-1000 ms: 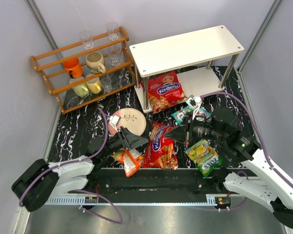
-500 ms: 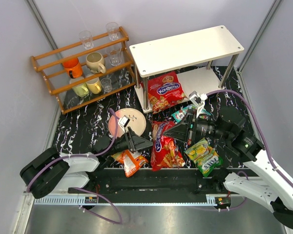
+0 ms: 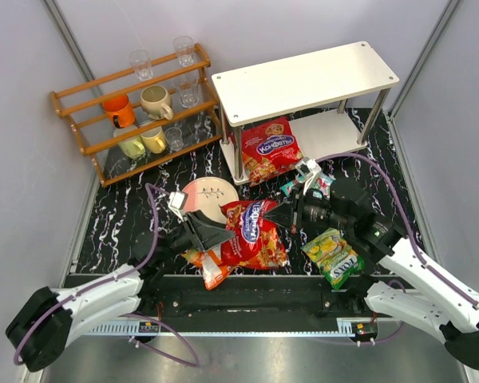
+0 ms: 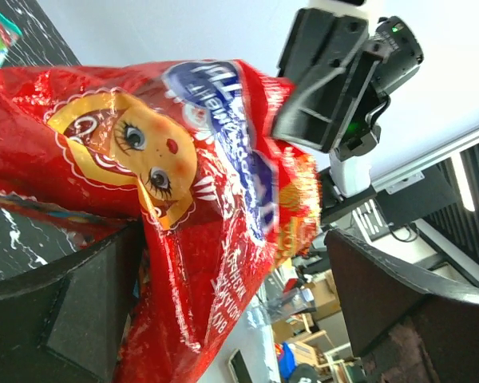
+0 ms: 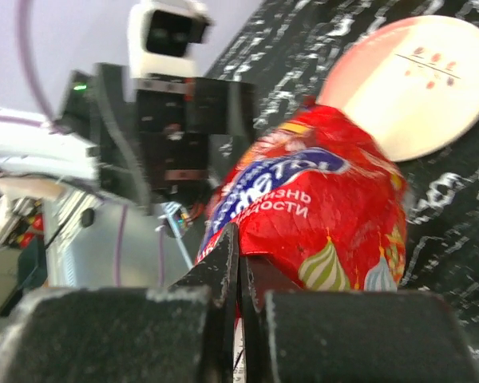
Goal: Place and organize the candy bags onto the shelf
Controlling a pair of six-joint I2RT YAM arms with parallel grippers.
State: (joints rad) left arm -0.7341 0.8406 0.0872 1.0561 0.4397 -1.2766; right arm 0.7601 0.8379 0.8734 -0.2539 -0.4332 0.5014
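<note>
Orange bag (image 3: 214,273) partly behind red bag (image 3: 251,231)

The wooden rack (image 3: 136,112) stands back left, the shelf (image 3: 303,80) back right, one large bag (image 3: 269,149) on its lower tier's front-left corner. At centre a second large bag (image 3: 251,234) sits between the left gripper (image 3: 222,234) and right gripper (image 3: 270,217), a plate (image 3: 201,194) just behind, a small bag (image 3: 210,267) before it, another bag (image 3: 334,257) to its right.

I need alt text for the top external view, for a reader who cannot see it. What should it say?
The right pincer pinches a large red candy bag, and the open left pincer meets it from the other side. A second red bag sits on the lower tier of the white shelf.
</note>
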